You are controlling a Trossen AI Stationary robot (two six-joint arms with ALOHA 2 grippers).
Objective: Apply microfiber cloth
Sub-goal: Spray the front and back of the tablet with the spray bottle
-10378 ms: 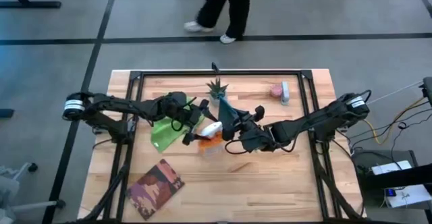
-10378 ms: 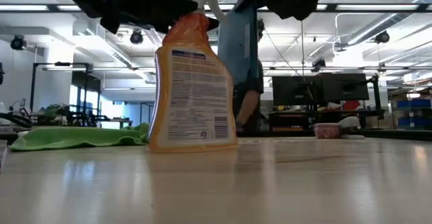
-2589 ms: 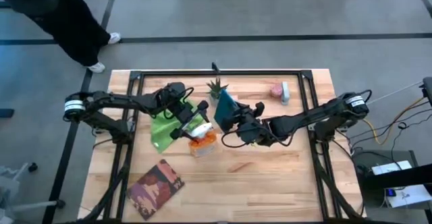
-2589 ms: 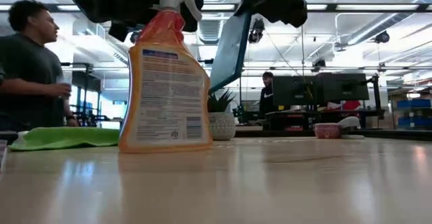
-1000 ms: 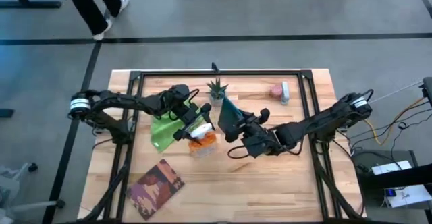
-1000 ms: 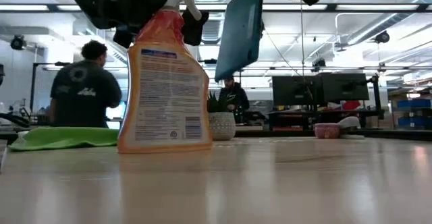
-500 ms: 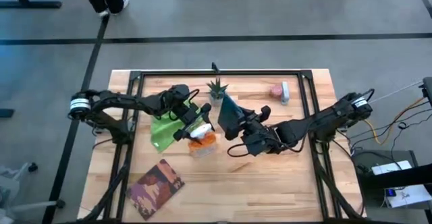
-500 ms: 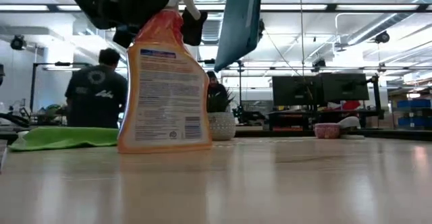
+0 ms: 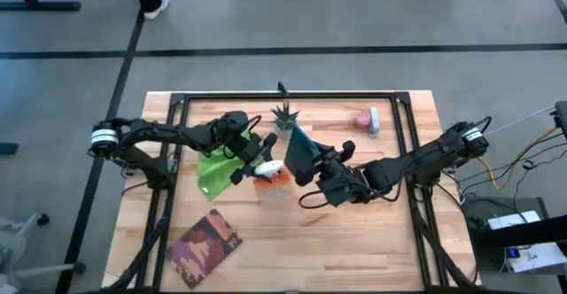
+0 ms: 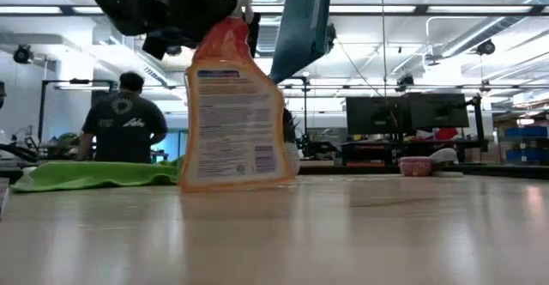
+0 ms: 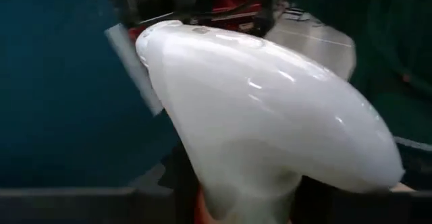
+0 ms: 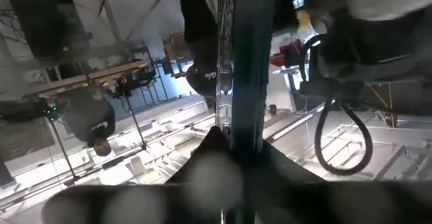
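Left gripper [image 9: 251,163] clenched on orange spray bottle [image 9: 273,179] head, right gripper [image 9: 312,167] clamping the tablet [image 9: 297,150] aloft; microfiber cloth [image 9: 213,174] lies flat beneath left arm, so park bottle upright, clear of cloth, before reaching.

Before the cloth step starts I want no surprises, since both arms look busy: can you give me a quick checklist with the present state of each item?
1. Microfiber cloth reachable on the table: ok, it lies flat beside the left arm, nothing on it.
2. Left gripper free to take the cloth: not ok, it is at the white head of the spray bottle.
3. Spray bottle standing flat: not ok, the low view shows it tilted.
4. Tablet presented for wiping: ok, the right gripper holds it lifted above the table.
5. Potted plant clear of the tablet: cannot tell, they sit close in the high view.
6. Person away from the table: ok, seen in the room behind.
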